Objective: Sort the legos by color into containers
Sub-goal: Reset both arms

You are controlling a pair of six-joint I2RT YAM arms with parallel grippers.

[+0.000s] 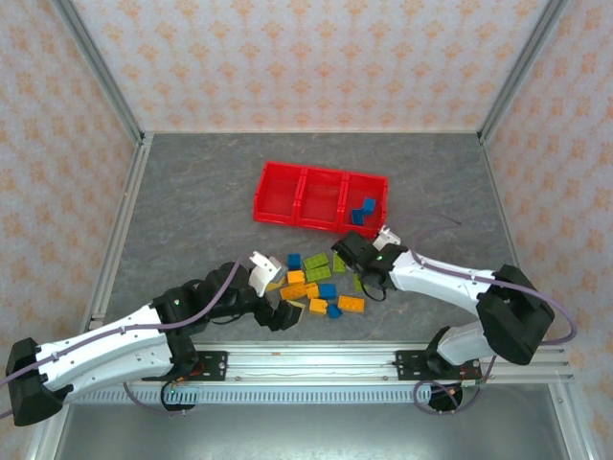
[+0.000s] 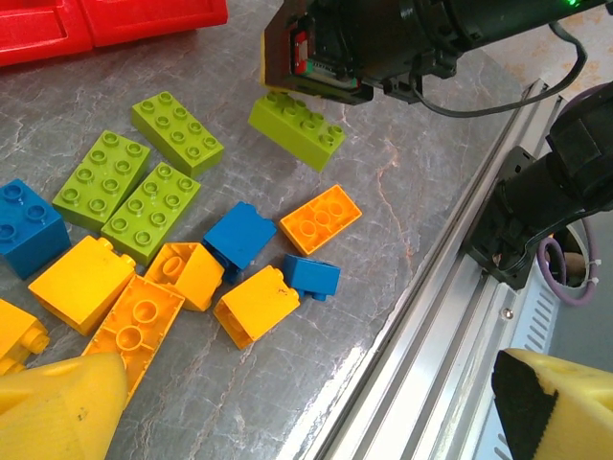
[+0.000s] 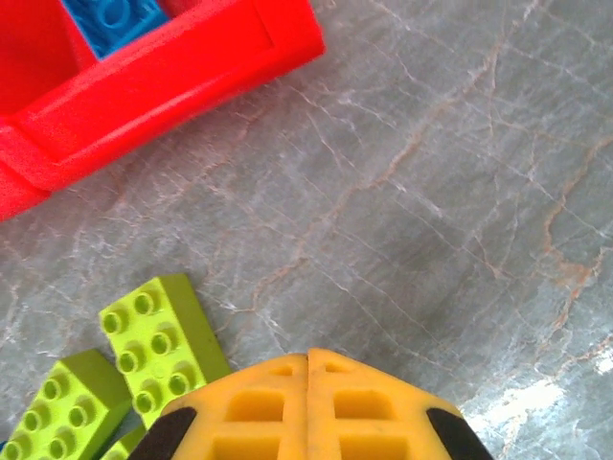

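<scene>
- The legos [image 1: 316, 283] lie heaped on the near side of the red tray [image 1: 278, 192], and two blue bricks [image 1: 362, 213] already sit in its right bin.
- The right gripper [image 3: 306, 356], off the tray's near right corner, is clenched, with nothing visible between its fingers. A lime brick [image 2: 297, 127] lies just under it.
- The left gripper [image 2: 305, 407] gapes wide over the heap.
- The step in hand is likely picking up a lime brick, so the next move calls for parting the fingers and straddling it.

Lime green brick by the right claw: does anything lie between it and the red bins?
Nothing visible does: bare grey table lies between the lime green brick beside the right gripper and the red bins.
</scene>
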